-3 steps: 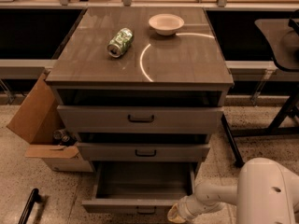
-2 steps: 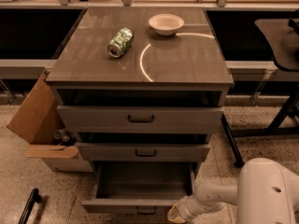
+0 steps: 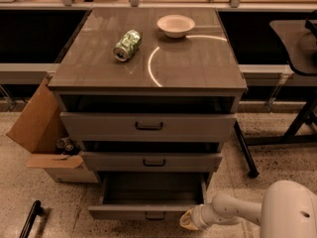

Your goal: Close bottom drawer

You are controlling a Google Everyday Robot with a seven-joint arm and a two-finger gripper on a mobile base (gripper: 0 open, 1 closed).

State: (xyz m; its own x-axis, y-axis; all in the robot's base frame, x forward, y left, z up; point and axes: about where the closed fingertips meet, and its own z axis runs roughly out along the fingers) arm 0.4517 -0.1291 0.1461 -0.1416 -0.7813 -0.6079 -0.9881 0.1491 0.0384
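Observation:
The bottom drawer [image 3: 148, 195] of the grey cabinet is pulled far out; its shallow tray looks empty and its flat front [image 3: 143, 213] has a small black handle [image 3: 155, 215]. The middle drawer [image 3: 151, 161] and top drawer [image 3: 147, 126] stand slightly out. My white arm comes in from the lower right. My gripper [image 3: 188, 219] is at the right end of the bottom drawer's front, right against it.
A crushed green can [image 3: 127, 44] and a white bowl [image 3: 176, 25] sit on the cabinet top. An open cardboard box [image 3: 42, 135] stands on the floor to the left. A black table leg [image 3: 245, 150] is to the right, a black bar [image 3: 30, 219] at lower left.

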